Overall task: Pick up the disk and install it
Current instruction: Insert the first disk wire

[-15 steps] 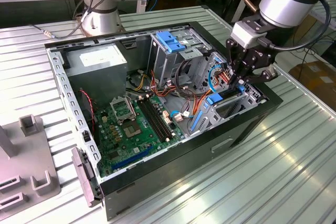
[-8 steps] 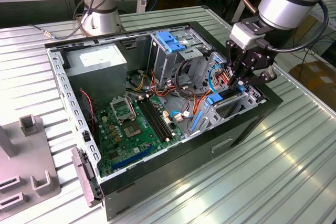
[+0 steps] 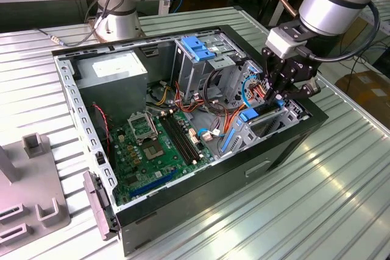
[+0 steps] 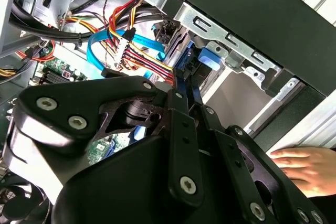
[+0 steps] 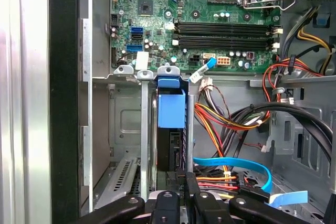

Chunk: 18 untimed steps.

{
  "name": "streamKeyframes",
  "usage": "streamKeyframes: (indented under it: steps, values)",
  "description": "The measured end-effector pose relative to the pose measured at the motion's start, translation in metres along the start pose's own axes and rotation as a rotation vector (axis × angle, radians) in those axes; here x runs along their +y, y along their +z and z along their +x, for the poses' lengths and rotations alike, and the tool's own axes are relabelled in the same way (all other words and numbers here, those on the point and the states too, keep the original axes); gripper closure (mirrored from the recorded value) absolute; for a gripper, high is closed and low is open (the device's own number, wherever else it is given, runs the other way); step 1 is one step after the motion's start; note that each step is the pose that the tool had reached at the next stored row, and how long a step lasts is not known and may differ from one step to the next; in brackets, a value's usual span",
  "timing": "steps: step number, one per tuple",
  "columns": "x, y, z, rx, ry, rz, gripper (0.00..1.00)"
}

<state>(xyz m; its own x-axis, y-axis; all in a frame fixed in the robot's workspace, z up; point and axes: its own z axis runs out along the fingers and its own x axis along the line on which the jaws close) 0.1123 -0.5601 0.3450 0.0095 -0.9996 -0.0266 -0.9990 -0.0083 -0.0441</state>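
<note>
An open desktop computer case (image 3: 286, 144) lies on its side on a slatted metal surface (image 3: 317, 205), motherboard (image 3: 158, 144) exposed for access. The gripper (image 3: 277, 92) reaches into the drive bay at the case's front corner, closed edge-on around the disk (image 5: 171, 129), which stands upright in its slot, blue rail showing. No writing is legible.

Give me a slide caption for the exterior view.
Gripper lowered into the open computer case at the drive bay, beside the motherboard.
</note>
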Motion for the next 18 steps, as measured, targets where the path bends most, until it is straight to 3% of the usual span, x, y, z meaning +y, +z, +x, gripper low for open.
streamKeyframes:
  steps: [18]
  values:
    - [-0.0002, -0.0022, 0.0029, -0.0002, 0.0, -0.0002, 0.83]
